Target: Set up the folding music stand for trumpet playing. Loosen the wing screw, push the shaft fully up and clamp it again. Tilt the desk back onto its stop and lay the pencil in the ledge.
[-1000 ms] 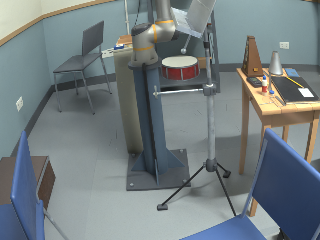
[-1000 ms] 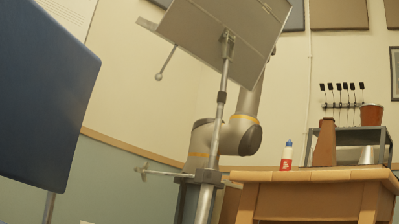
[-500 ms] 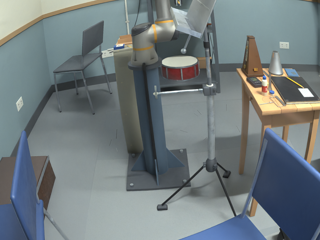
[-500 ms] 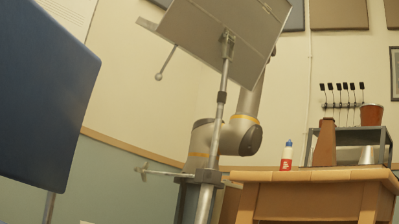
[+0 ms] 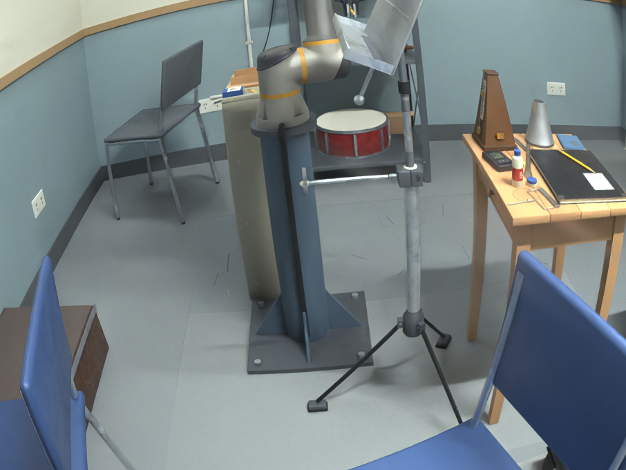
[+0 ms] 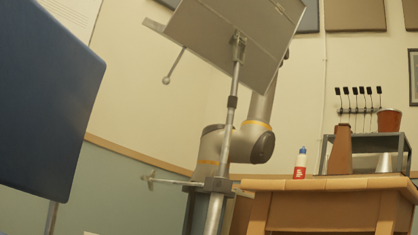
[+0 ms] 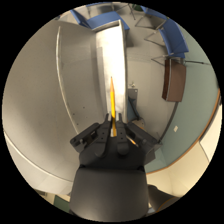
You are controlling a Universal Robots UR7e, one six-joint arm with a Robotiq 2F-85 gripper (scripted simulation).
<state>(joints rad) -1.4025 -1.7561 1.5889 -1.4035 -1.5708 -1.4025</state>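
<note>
The yellow pencil (image 7: 113,98) lies lengthwise over the shiny ledge (image 7: 112,63) of the grey desk (image 6: 237,37), its point aimed away from me. The pencil is held in my closed gripper (image 7: 113,120) by its rear part. The desk is tilted back on top of the raised shaft (image 5: 404,101) of the music stand. The clamp collar (image 5: 410,174) sits partway down the stand tube, with the long wing screw (image 5: 349,178) sticking out to the left. The gripper itself is partly visible at the top edge of the side camera's picture.
A wooden table (image 5: 546,202) right of the stand carries a metronome (image 5: 489,106), a glue bottle (image 5: 517,168) and a black folder. My blue pedestal (image 5: 293,238) stands left of the tripod legs (image 5: 384,364). Blue chairs (image 5: 546,364) fill the near corners.
</note>
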